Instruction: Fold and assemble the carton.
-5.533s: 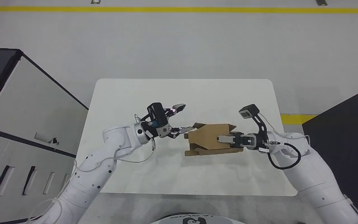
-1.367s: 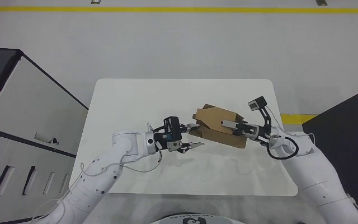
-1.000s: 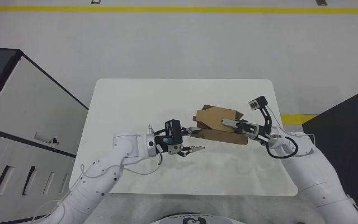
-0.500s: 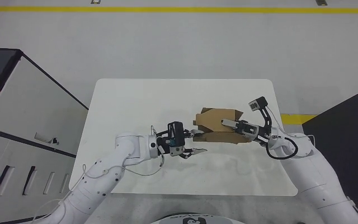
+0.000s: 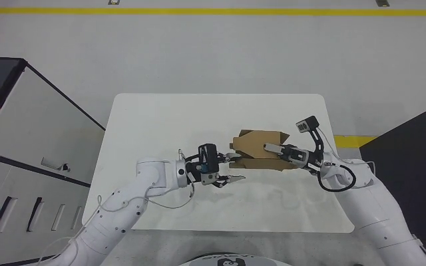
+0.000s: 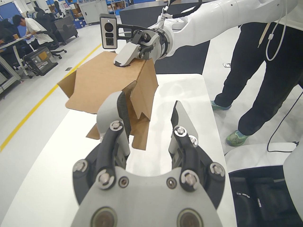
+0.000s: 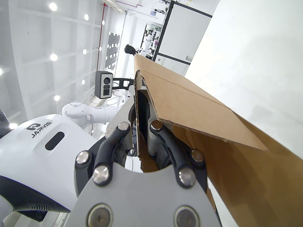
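At my right gripper [image 7: 139,119]: clamped on the carton [image 5: 253,143] by its top wall, steadying it at mid-table so its flaps [image 6: 142,114] hang free.
At my left gripper [image 6: 148,100]: spread wide, holding nothing, one finger [image 6: 113,109] just beside a loose flap (ready to fold it, I judge).
Around: white table [image 5: 166,120]; the flaps crowd my approach.

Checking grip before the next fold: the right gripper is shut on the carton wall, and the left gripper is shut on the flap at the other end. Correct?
Not quite. The left gripper is open: the left wrist view shows its fingers spread apart beside the carton, clamping nothing. The right gripper is shut on the carton wall, as you said.
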